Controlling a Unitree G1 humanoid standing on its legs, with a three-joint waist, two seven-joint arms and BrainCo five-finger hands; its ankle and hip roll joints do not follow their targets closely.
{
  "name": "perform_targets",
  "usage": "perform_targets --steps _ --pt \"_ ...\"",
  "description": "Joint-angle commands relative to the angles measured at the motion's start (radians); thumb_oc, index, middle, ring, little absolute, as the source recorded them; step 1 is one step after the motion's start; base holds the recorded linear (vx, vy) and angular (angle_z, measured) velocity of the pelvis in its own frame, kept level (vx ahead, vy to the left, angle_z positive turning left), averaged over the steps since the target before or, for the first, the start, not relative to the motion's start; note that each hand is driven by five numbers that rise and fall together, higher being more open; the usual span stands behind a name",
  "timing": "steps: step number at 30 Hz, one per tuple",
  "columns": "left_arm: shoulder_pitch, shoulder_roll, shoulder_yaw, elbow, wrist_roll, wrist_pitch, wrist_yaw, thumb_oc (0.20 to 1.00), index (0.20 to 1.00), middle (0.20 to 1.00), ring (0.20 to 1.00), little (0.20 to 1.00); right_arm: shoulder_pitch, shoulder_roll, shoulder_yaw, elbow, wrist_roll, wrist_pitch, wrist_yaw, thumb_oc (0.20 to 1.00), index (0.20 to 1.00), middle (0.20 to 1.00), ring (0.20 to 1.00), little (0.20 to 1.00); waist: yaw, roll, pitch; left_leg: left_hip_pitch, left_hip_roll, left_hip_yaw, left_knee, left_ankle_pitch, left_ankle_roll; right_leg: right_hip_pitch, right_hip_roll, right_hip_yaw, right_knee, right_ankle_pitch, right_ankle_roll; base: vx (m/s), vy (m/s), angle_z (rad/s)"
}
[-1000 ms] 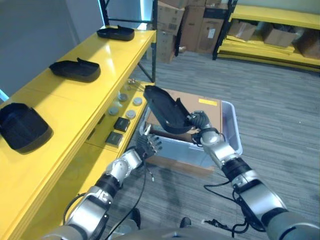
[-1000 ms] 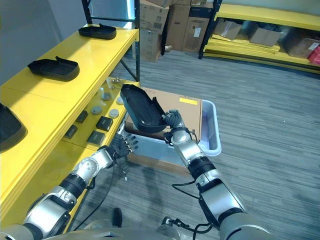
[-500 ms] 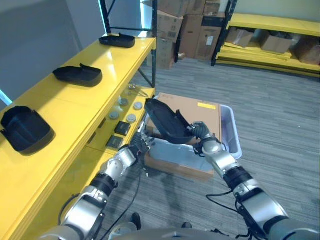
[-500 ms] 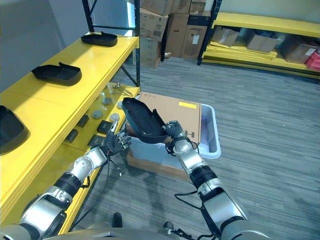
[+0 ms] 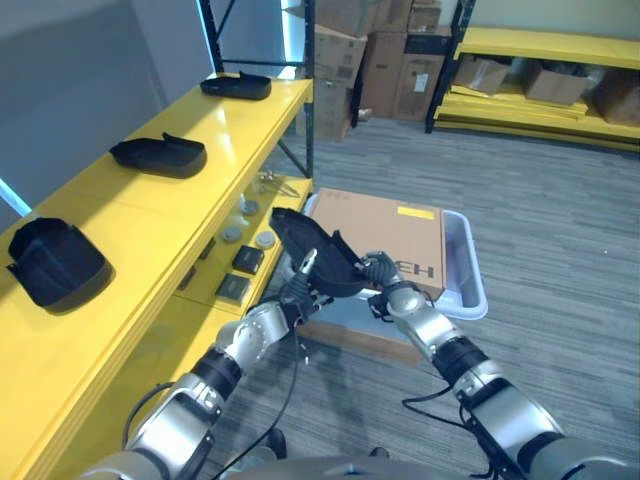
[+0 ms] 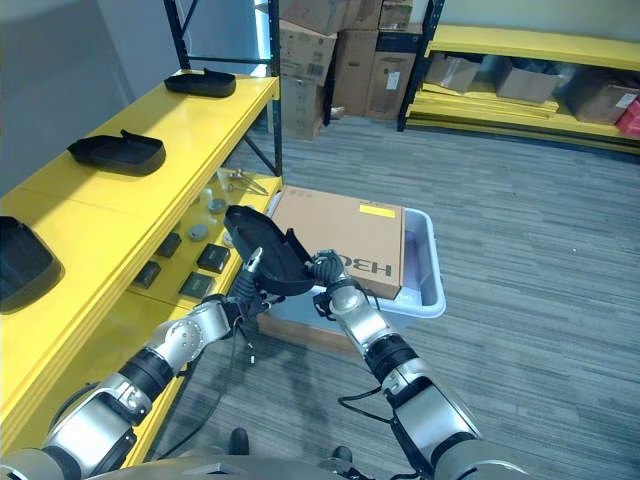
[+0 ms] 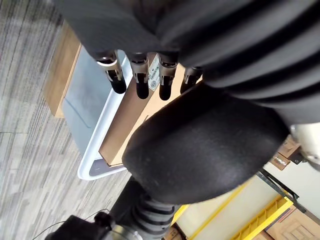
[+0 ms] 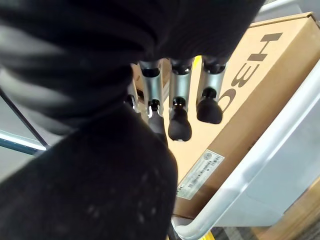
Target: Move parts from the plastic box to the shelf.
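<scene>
Both hands meet at the black moulded part [image 5: 312,262] above the plastic box [image 5: 470,290]: right hand [image 5: 381,274] clamped on it, left hand [image 5: 298,292] open-fingered beneath.

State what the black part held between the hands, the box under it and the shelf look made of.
Black part: apparently molded plastic, matte, with a smooth curved shell and raised rim. Plastic box: pale plastic, thin rolled rim; a brown cardboard carton lies on top. Shelf: glossy yellow surface reflecting light, probably painted metal or laminate.
</scene>
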Motion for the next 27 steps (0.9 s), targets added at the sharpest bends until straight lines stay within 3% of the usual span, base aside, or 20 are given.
perform_targets --steps 1,6,7,8,9,19,24,27 --pt "-0.065 -0.055 -0.056 0.004 0.028 -0.033 -0.020 1.000 1.000 1.000 1.000 1.000 -0.061 0.058 0.044 -0.029 -0.042 -0.053 0.052 0.200 0.200 0.200 0.200 0.200 0.033 -0.030 -0.039 -0.015 0.063 -0.008 0.025 -0.042 -0.022 -0.015 -0.092 0.002 0.014 -0.018 0.101 0.00 0.000 0.00" --pt "-0.066 -0.058 -0.076 0.006 0.107 -0.070 -0.041 1.000 1.000 1.000 1.000 1.000 -0.061 0.085 0.075 -0.033 -0.047 -0.044 0.059 0.200 0.200 0.200 0.200 0.200 0.034 -0.029 -0.038 -0.016 0.061 -0.009 0.025 -0.043 -0.022 -0.017 -0.093 0.002 0.015 -0.019 0.100 0.00 0.000 0.00" --pt "-0.067 -0.054 -0.077 0.000 0.130 -0.069 -0.037 0.821 0.821 0.821 0.821 0.821 -0.060 0.086 0.077 -0.035 -0.045 -0.041 0.059 0.200 0.200 0.200 0.200 0.200 0.035 -0.028 -0.038 -0.016 0.061 -0.009 0.024 -0.043 -0.022 -0.017 -0.093 0.002 0.014 -0.019 0.100 0.00 0.000 0.00" --pt "-0.069 -0.050 -0.080 0.000 0.162 -0.077 -0.043 0.401 0.401 0.401 0.401 0.401 -0.059 0.087 0.079 -0.035 -0.044 -0.040 0.059 0.200 0.200 0.200 0.200 0.200 0.035 -0.028 -0.037 -0.016 0.061 -0.009 0.024 -0.043 -0.022 -0.017 -0.093 0.002 0.015 -0.019 0.101 0.00 0.000 0.00" --pt "-0.071 -0.043 -0.087 -0.003 0.194 -0.100 -0.042 0.200 0.200 0.200 0.200 0.200 -0.060 0.088 0.084 -0.037 -0.040 -0.036 0.058 0.200 0.200 0.200 0.200 0.200 0.036 -0.027 -0.037 -0.017 0.060 -0.011 0.025 -0.043 -0.023 -0.017 -0.093 0.003 0.013 -0.019 0.101 0.00 0.000 0.00" --pt "-0.070 0.010 -0.079 -0.079 0.272 -0.122 -0.057 0.200 0.200 0.200 0.200 0.200 -0.055 0.082 0.072 -0.037 -0.006 -0.031 0.026 0.200 0.200 0.200 0.200 0.200 0.050 -0.021 -0.037 -0.007 0.057 -0.016 0.019 -0.042 -0.023 -0.006 -0.094 -0.006 0.015 -0.021 0.101 0.00 0.000 0.00" --pt "-0.059 0.008 -0.086 -0.082 0.212 -0.069 -0.086 0.200 0.200 0.200 0.200 0.200 -0.057 0.081 0.070 -0.041 -0.013 -0.036 0.016 0.200 0.200 0.200 0.200 0.200 0.049 -0.020 -0.035 -0.006 0.057 -0.017 0.027 -0.044 -0.022 -0.004 -0.096 -0.006 0.022 -0.023 0.098 0.00 0.000 0.00" --pt "-0.057 0.004 -0.094 -0.073 0.238 -0.087 -0.105 0.200 0.200 0.200 0.200 0.200 -0.058 0.082 0.069 -0.042 -0.006 -0.031 0.014 0.200 0.200 0.200 0.200 0.200 0.048 -0.020 -0.036 -0.006 0.056 -0.017 0.028 -0.045 -0.021 -0.005 -0.096 -0.005 0.023 -0.024 0.098 0.00 0.000 0.00"
